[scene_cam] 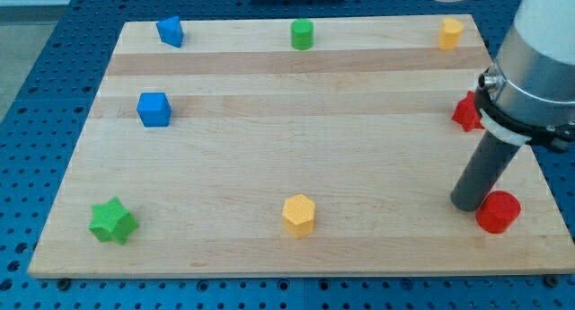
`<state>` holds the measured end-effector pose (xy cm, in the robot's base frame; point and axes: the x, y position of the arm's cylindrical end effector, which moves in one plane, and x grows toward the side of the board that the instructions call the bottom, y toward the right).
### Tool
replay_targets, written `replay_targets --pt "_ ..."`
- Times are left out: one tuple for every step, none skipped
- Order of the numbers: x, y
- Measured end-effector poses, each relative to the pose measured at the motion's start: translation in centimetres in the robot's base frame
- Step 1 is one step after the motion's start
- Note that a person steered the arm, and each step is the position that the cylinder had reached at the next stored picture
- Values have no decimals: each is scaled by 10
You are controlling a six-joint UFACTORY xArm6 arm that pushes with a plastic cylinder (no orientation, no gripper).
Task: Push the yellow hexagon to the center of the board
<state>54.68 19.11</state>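
The yellow hexagon (299, 214) sits near the bottom edge of the wooden board (296, 139), about midway across. My tip (468, 203) rests on the board at the lower right, far to the right of the yellow hexagon. It stands right beside a red round block (498, 211), at that block's left side; I cannot tell whether they touch.
A green star (113, 221) lies at the bottom left. A blue cube (154, 109) is at the left and a blue block (170, 31) at the top left. A green cylinder (302, 34) is at top middle, a yellow block (451, 32) at top right. A red block (466, 111) is partly hidden behind the arm.
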Motion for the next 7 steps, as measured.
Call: replay_targets --pt "2 -12" --pt "23 -53" --pt "58 -110" --pt "69 -169" --pt "63 -196" --pt "43 -197" --pt "27 -195"
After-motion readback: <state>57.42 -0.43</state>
